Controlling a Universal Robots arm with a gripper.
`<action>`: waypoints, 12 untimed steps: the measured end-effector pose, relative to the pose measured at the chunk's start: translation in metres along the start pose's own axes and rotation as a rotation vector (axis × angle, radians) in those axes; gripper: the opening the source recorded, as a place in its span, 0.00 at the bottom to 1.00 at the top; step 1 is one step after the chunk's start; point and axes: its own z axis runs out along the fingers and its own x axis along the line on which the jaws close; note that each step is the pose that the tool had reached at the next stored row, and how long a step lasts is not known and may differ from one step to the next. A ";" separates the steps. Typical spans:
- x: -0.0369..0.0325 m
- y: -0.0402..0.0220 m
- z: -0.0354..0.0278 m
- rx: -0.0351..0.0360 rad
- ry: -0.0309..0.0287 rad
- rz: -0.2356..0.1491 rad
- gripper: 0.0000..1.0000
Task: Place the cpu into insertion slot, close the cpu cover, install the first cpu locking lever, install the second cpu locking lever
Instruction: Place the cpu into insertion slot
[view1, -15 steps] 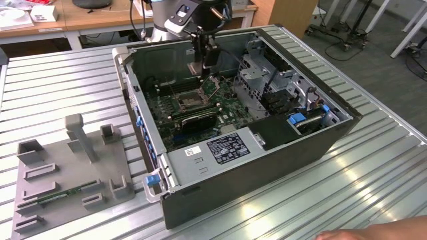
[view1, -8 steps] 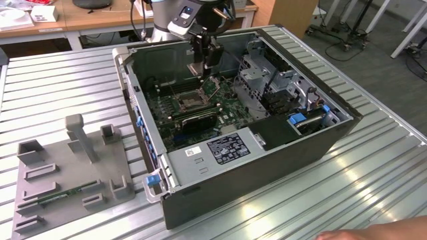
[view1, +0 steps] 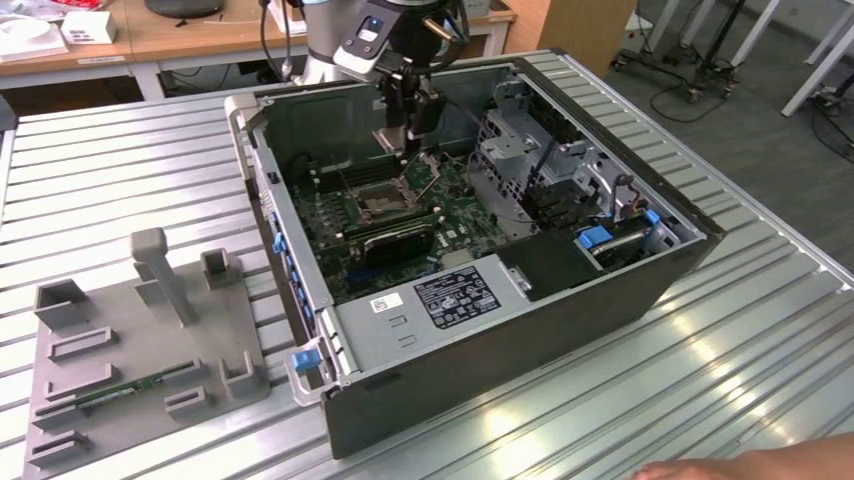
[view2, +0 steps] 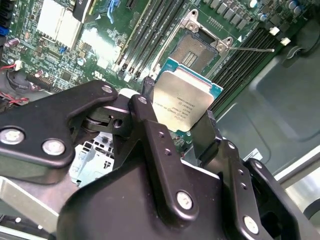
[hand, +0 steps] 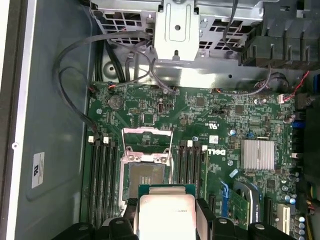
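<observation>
Exterior view: open computer case (view1: 534, 340) lay on its side at the middle of the ribbed metal tabletop (view1: 120, 160), arm reaching in from 12 o'clock. Grey fixture plate (view1: 134, 340) sat at 8 o'clock, well apart from the case. A person's hand (view1: 747, 468) at the 5 o'clock edge, clear of the work.

Tool (view2: 179, 107): clamped on the cpu (view2: 185, 95), one black finger on each of two opposite edges, silvery top facing the camera in both wrist views. The chip hung above the green board and touched nothing else.

Insertion slot (hand: 145, 177): bare, contact field exposed, nothing seated in it. In the first wrist view the cpu hovered near the slot, partly over its rim, not down in it. Memory slots (hand: 102, 170) flanked the socket on both sides.

Cpu cover (hand: 146, 137): swung up and open, green board visible through its square cut-out. In the second wrist view one thin locking lever (view2: 252, 49) stood out free beside the socket, not hooked down. Could not make out the other lever.

Progress, as judged: partway. Chip picked up and brought to the socket area. Seating the chip, closing the cover and latching both levers all remained undone
</observation>
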 end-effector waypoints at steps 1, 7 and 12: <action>0.0000 -0.0008 0.0008 -0.0040 -0.0001 -0.002 0.54; 0.0002 -0.0028 0.0095 -0.0076 -0.0010 -0.003 0.54; 0.0014 -0.0033 0.0187 -0.0075 -0.0037 -0.003 0.54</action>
